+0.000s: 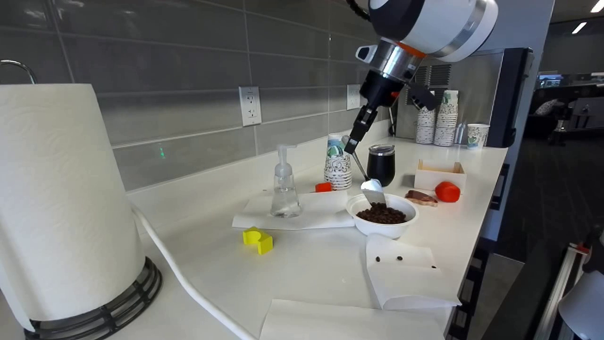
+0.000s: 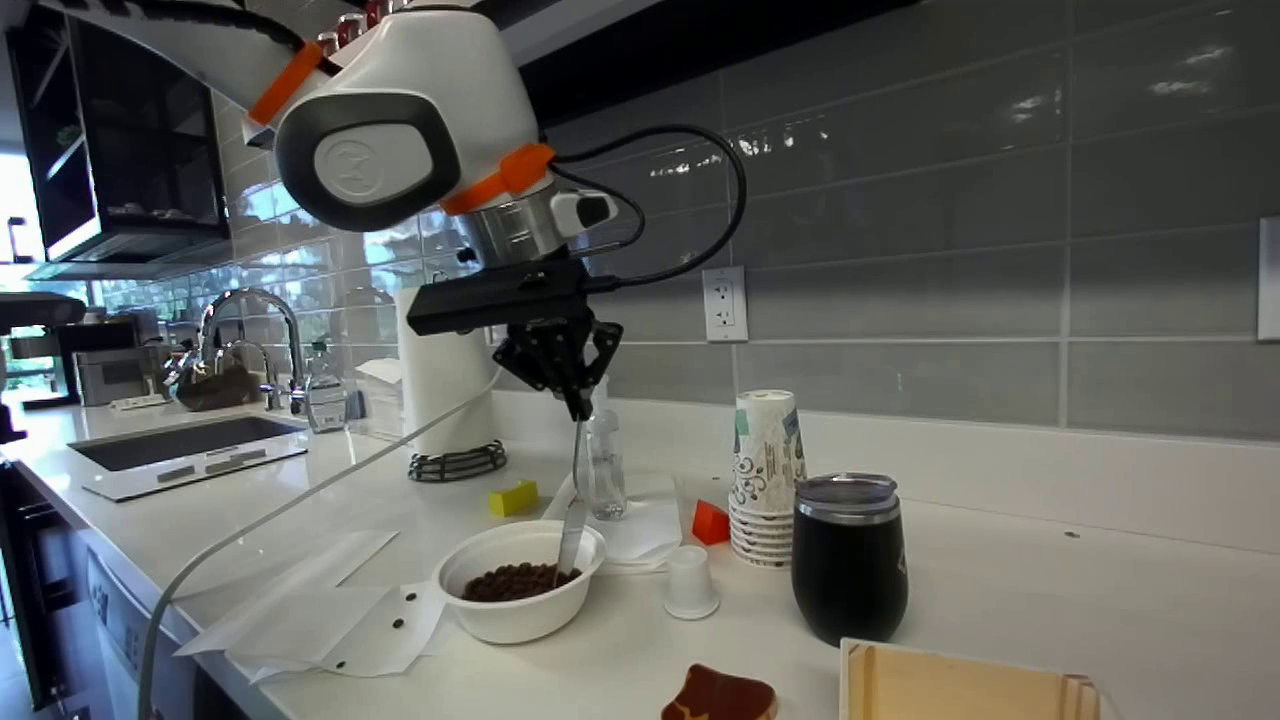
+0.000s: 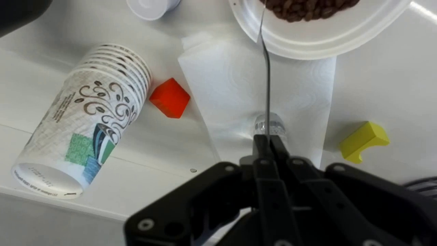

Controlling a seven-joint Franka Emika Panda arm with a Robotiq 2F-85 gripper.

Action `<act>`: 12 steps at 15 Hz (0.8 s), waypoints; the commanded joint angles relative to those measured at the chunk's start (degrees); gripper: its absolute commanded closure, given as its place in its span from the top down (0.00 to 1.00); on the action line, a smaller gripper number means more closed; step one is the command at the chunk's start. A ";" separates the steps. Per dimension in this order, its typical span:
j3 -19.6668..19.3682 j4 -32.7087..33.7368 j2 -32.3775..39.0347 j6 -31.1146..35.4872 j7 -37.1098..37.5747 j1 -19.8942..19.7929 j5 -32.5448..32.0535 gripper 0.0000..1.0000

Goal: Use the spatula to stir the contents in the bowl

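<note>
The spatula has a thin grey metal handle and a flat blade (image 1: pixel 376 197); it also shows in another exterior view (image 2: pixel 572 530) and the wrist view (image 3: pixel 268 85). My gripper (image 1: pixel 350 149) is shut on the upper handle; its fingers (image 3: pixel 268 138) pinch it from both sides. The spatula tilts down into the white bowl (image 1: pixel 391 231), its tip at the contents, a dark brown bean-like mass (image 2: pixel 512 583). The bowl (image 2: pixel 520 622) stands upright on the counter, below my gripper (image 2: pixel 578 412). In the wrist view the bowl (image 3: pixel 307 51) is cut off at the top, and the blade's tip is out of frame.
Near the bowl stand a clear pump bottle (image 1: pixel 285 200) on a paper sheet, stacked paper cups (image 2: pixel 765 480), a black cup (image 2: pixel 850 560) and a small white cup (image 2: pixel 690 582). Red (image 3: pixel 170 98) and yellow (image 3: pixel 363 140) blocks lie nearby. Paper with loose beans (image 1: pixel 406 271) lies in front.
</note>
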 commanded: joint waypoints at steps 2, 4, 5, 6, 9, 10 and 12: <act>-5.52 -0.27 -3.04 -13.09 -2.83 1.62 -1.84 0.01; -8.13 -0.04 -2.85 -17.23 -4.01 2.49 -0.36 0.01; -9.03 -0.04 -2.96 -18.70 -3.99 2.60 -0.04 0.01; -9.70 -0.04 -2.99 -19.21 -3.93 2.81 0.81 0.01; -11.55 -0.04 -2.94 -19.48 -3.78 3.70 3.81 0.01; -11.93 -0.04 -2.93 -19.18 -3.45 4.00 5.27 0.01; -11.78 -0.04 -2.79 -17.62 -3.09 4.27 7.67 0.01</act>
